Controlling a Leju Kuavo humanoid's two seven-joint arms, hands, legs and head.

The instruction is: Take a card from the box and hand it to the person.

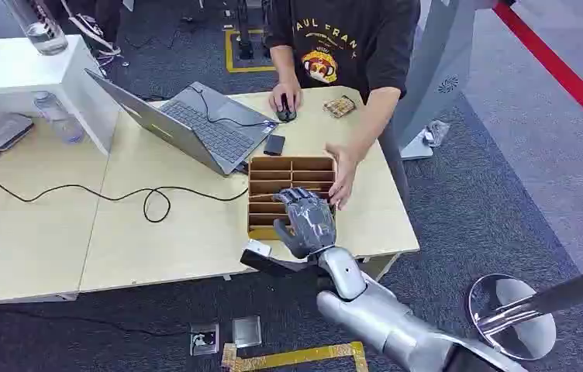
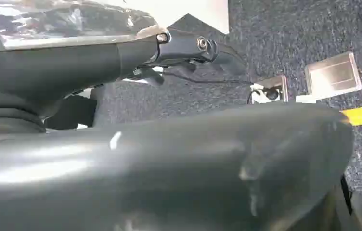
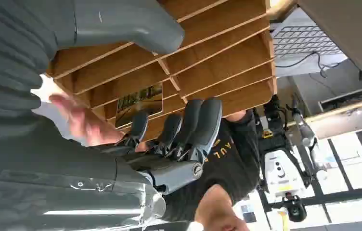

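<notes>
The right robot hand (image 1: 308, 219), fingers spread and holding nothing, hovers over the box (image 1: 267, 167), with the card (image 3: 138, 102) standing in a slot just beyond its fingertips (image 3: 139, 121).

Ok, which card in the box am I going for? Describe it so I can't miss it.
On the light wooden table, find the brown slotted box beside the laptop. The card stands in a slot next to the right hand's fingers. It is the only printed, picture-faced piece; the slots around it show bare wood.

Bright, even indoor light, soft shadows

Head view's pretty sharp, bench (image 1: 195, 232) evenly lit. Left wrist view is dark and blurry up close; right wrist view has blown-out windows (image 3: 347, 168) and a motion-smeared person's hand (image 3: 80, 120).
</notes>
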